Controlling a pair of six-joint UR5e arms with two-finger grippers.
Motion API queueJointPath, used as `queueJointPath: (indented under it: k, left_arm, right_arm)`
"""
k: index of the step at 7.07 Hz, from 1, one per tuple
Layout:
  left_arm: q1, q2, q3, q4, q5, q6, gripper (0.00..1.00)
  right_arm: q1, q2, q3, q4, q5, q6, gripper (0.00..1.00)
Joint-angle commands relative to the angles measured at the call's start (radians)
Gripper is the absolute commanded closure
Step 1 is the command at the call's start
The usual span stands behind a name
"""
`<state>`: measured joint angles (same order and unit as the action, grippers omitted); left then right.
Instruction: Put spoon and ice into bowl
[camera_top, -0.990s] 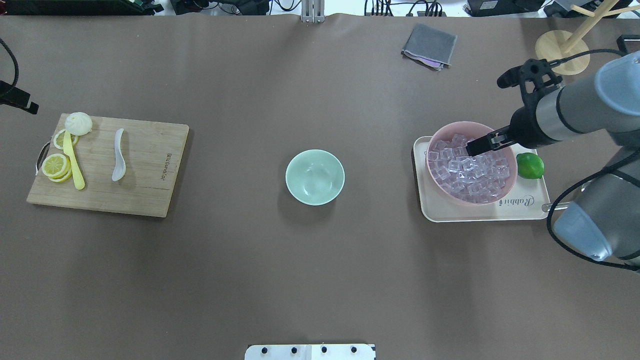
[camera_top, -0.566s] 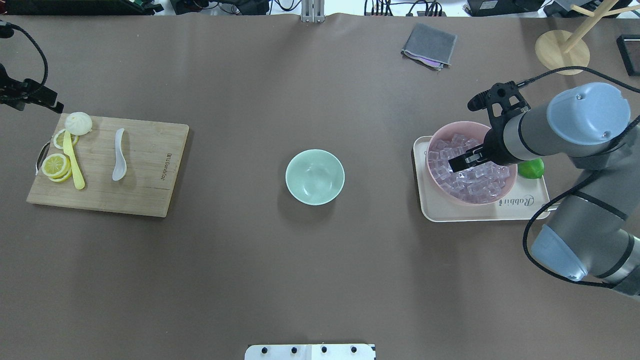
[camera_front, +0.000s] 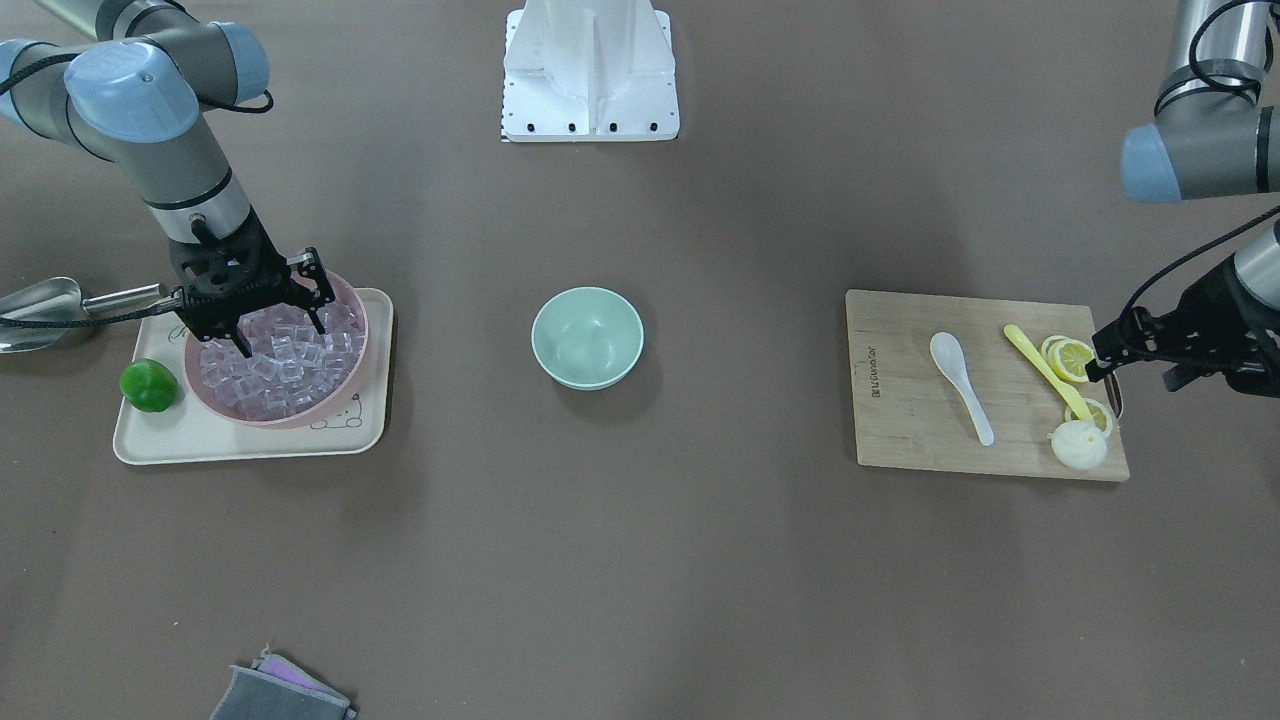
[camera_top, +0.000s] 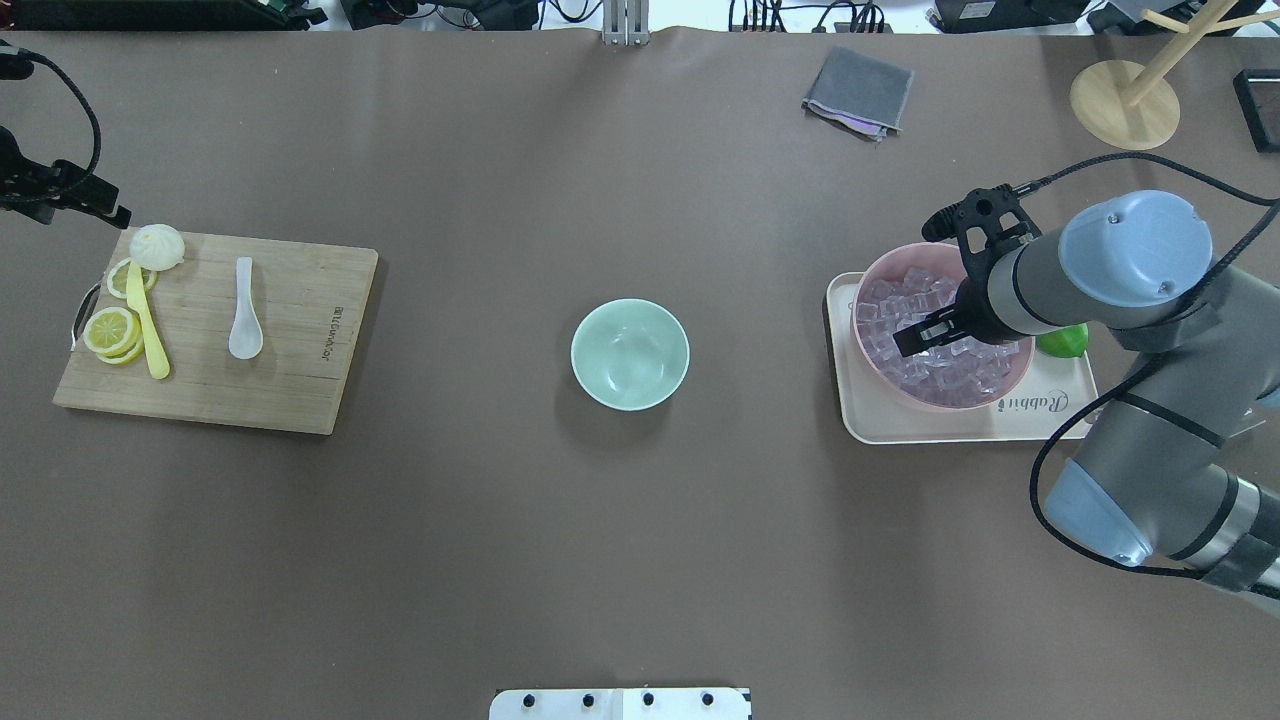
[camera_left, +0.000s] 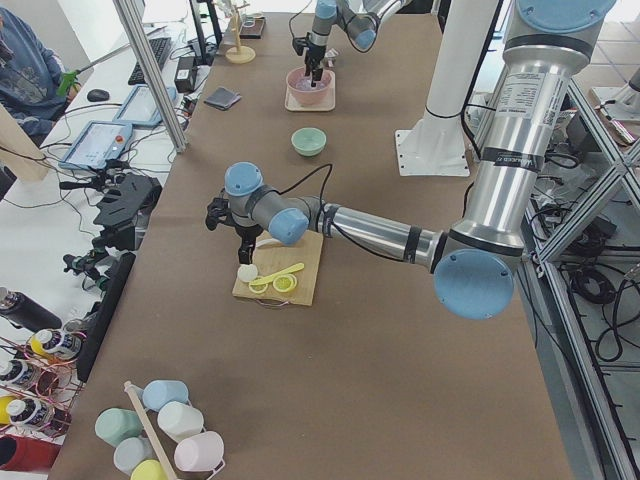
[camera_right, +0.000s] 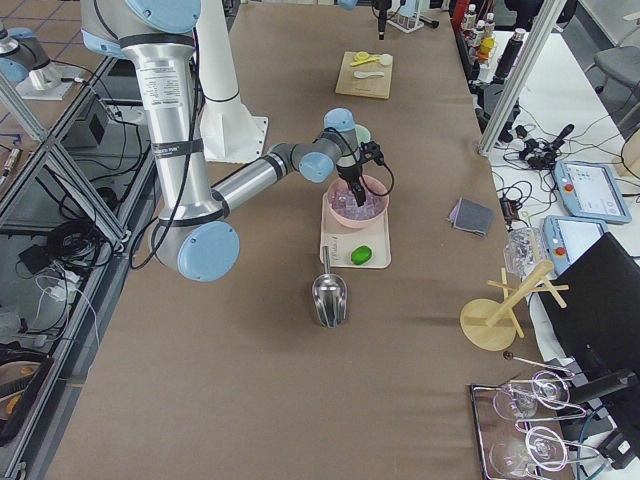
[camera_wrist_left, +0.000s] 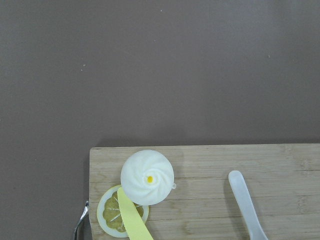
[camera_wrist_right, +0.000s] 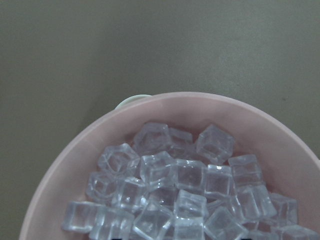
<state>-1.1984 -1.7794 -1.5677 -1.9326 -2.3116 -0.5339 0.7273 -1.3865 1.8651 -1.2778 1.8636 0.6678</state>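
The white spoon (camera_top: 243, 310) lies on the wooden cutting board (camera_top: 300, 350) at the left; it also shows in the front view (camera_front: 960, 385) and the left wrist view (camera_wrist_left: 247, 205). The mint-green bowl (camera_top: 630, 355) stands empty at the table's middle. Ice cubes (camera_top: 940, 370) fill a pink bowl (camera_top: 905, 250) on the right. My right gripper (camera_front: 280, 335) is open, its fingers down among the ice (camera_wrist_right: 190, 180). My left gripper (camera_front: 1135, 372) looks open and empty and hovers off the board's far left corner, apart from the spoon.
The board also holds lemon slices (camera_top: 110, 332), a yellow utensil (camera_top: 148, 325) and a white bun (camera_top: 157, 246). The pink bowl sits on a cream tray (camera_top: 900, 425) with a lime (camera_top: 1065, 340). A metal scoop (camera_front: 40, 300) lies beside the tray. A grey cloth (camera_top: 858, 92) and a wooden stand (camera_top: 1125, 105) are at the far right.
My right gripper has moved left and down over the pink bowl into the ice. My left gripper has come in toward the board's far left corner. The spoon now shows scoop-up rather than side-on.
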Motion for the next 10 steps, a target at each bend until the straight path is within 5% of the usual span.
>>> queueJointPath:
  k: [1, 2, 3, 8, 10]
  left_arm:
    - [0.000, -0.005, 0.004, 0.001, 0.000, 0.000, 0.03]
    - [0.000, -0.009, 0.014, 0.001, 0.000, 0.000, 0.03]
    - [0.000, -0.014, 0.021, 0.001, 0.000, 0.000, 0.03]
    - [0.028, -0.110, 0.153, -0.002, 0.064, 0.000, 0.03]
    - [0.072, -0.159, 0.237, -0.003, 0.087, 0.000, 0.03]
  right_arm:
    - [-0.002, 0.004, -0.014, 0.003, 0.005, 0.001, 0.55]
    - [-0.003, 0.003, -0.014, 0.005, 0.006, 0.001, 0.87]
    - [-0.002, 0.003, -0.009, 0.005, 0.011, 0.001, 1.00]
    - [0.023, 0.017, 0.095, -0.038, 0.061, 0.016, 1.00]
    - [-0.052, 0.203, 0.097, -0.148, 0.049, 0.231, 1.00]
